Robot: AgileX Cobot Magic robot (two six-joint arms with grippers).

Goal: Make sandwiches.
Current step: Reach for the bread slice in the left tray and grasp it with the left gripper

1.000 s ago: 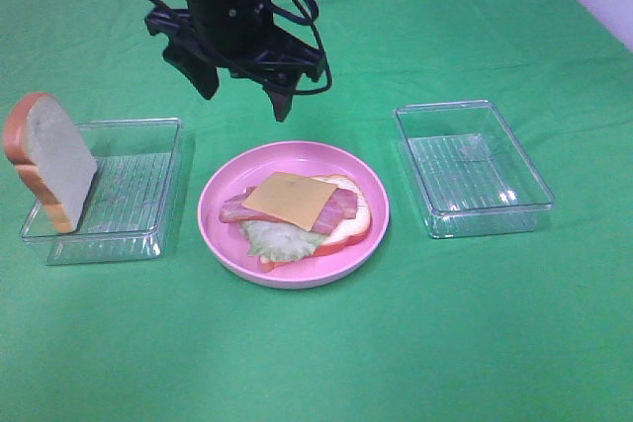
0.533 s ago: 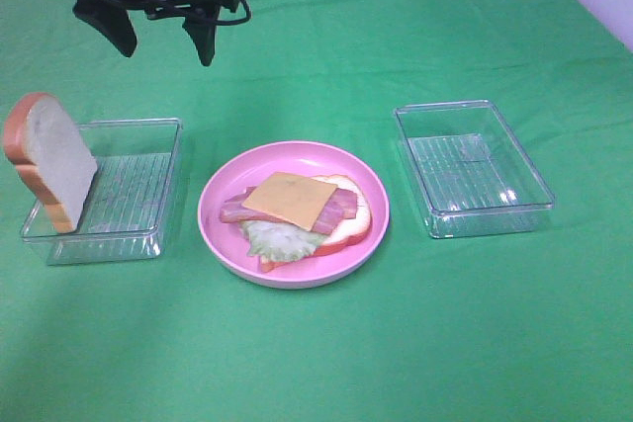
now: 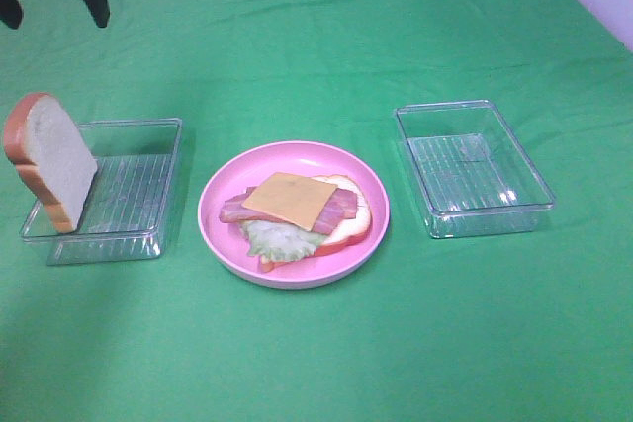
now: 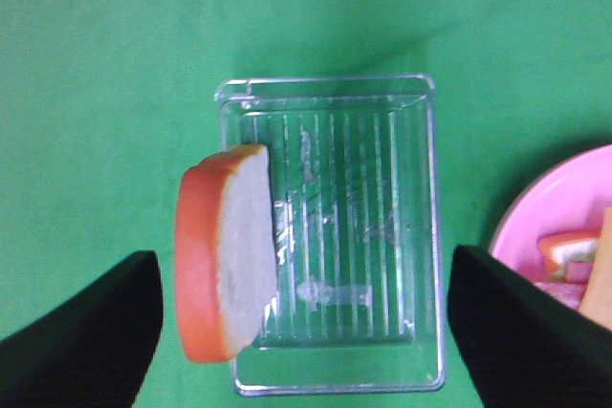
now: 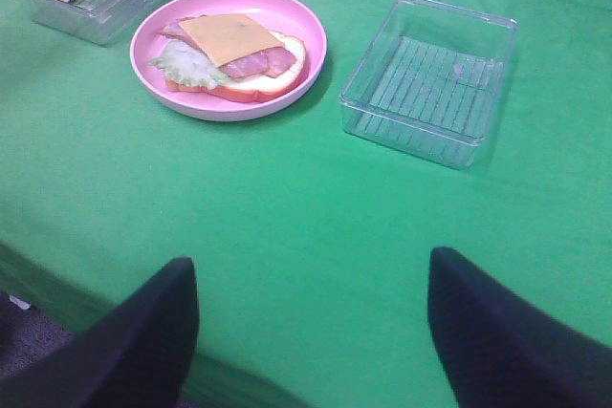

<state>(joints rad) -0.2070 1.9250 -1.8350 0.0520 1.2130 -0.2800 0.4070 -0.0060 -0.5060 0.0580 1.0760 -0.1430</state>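
Open-faced sandwich (image 3: 297, 214) on a central plate (image 3: 220, 232), top slice waiting at left.
The bread (image 3: 49, 160) leaned on the left tray's (image 3: 148, 185) rim, probably for easy grasping; both grippers, left (image 4: 306, 332) and right (image 5: 306, 317), gaped empty.

There are two clear trays (image 3: 109, 190) (image 3: 473, 167). There is one pink plate (image 3: 220, 188). There are two bread slices (image 3: 49, 160) (image 3: 358, 214), one cheese square (image 3: 291, 201) and one lettuce leaf (image 3: 279, 241). There are two grippers (image 4: 306, 332) (image 5: 311, 332).
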